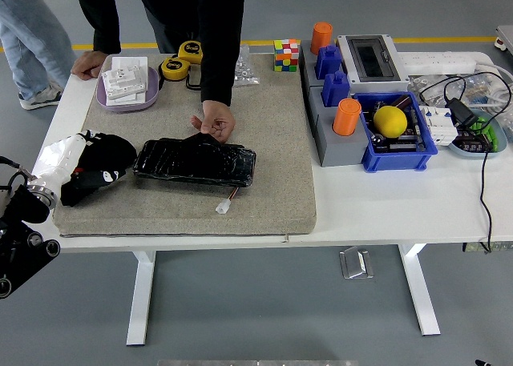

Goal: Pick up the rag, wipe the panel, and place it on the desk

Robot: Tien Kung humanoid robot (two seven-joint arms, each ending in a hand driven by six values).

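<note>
left hand (80, 167) on black rag (108, 158), beside panel (195, 161)

Counted on the white table (385, 214): 1 black panel (195, 161) | 2 yellow tape measures (175, 66) | 2 orange cylinders (347, 116) | 1 colour cube (286, 54) | 1 yellow ball (390, 121) | 1 purple tray (127, 100) | 1 grey mat (272, 190)
</note>
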